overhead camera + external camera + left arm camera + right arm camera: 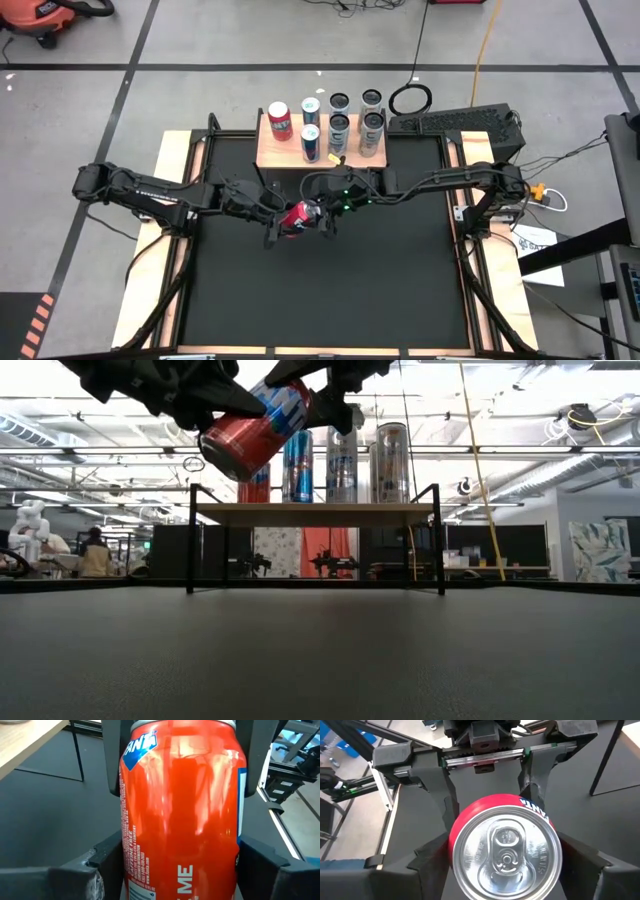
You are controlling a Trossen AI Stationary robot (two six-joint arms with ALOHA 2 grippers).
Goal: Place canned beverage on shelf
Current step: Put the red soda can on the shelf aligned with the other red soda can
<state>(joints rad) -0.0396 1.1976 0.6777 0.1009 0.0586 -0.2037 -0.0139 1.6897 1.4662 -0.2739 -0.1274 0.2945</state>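
A red soda can (298, 217) hangs tilted in the air over the middle of the black table, just in front of the shelf (270, 150). My left gripper (283, 222) reaches it from the table's left and my right gripper (318, 212) from the right. Both are shut on the can (250, 425). The light-wood shelf (315, 512) stands on thin black legs at the table's far edge. It carries one red can (280, 120) and several blue and silver cans. My left gripper (180, 865) pinches the can's bottom end between its two fingers, one on each side wall (131, 860). The fingers come from the table's left, slanting slightly down, and lie across the can. The can is clear of the table, bottom end lower. My right gripper (505, 865) pinches the can's top end between its two fingers, on the side wall just below the rim (457, 837). The fingers come from the table's right, slanting down, and lie along the can. The lid (506, 851) faces its wrist.
The shelf's front left part is bare wood. A black keyboard-like box (455, 125) and a coiled cable (410, 98) lie behind the table's far right corner. The black mat (320, 290) stretches toward the near edge, framed by pale wooden strips (140, 280).
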